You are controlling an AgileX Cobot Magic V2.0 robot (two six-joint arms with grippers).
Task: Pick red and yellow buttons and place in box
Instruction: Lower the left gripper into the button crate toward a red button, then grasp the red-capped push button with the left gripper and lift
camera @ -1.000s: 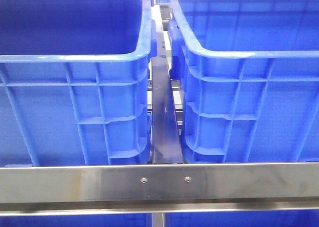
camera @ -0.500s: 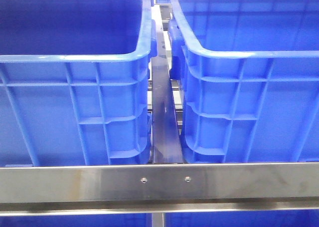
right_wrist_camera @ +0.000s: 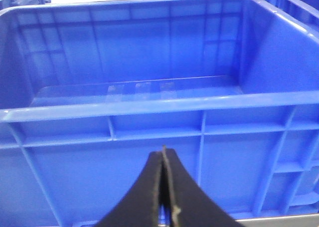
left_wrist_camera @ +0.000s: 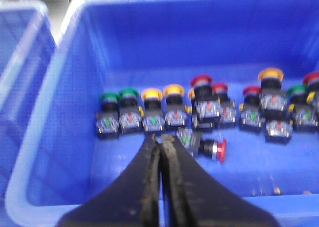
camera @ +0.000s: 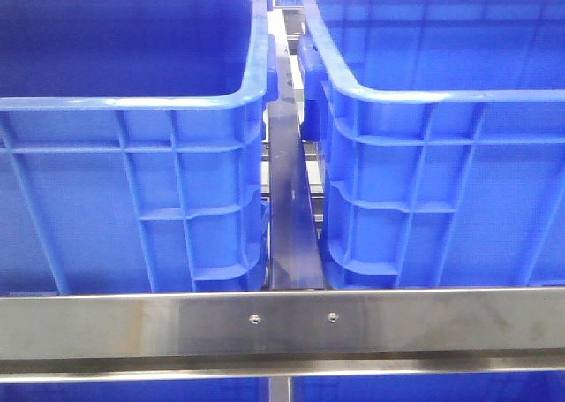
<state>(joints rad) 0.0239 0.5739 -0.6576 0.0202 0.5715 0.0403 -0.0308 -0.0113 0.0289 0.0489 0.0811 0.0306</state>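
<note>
Several push buttons with red, yellow and green caps stand in a row on the floor of a blue crate in the left wrist view. One red button lies on its side nearest my left gripper, which is shut with nothing in it, just short of that row. Upright among them are a red button and a yellow button. The right wrist view shows an empty blue box. My right gripper is shut and empty, facing its ribbed outer wall. Neither gripper shows in the front view.
Two tall blue crates, the left crate and the right crate, fill the front view, with a narrow metal bar between them. A steel rail runs across in front. Green buttons stand at one end of the row.
</note>
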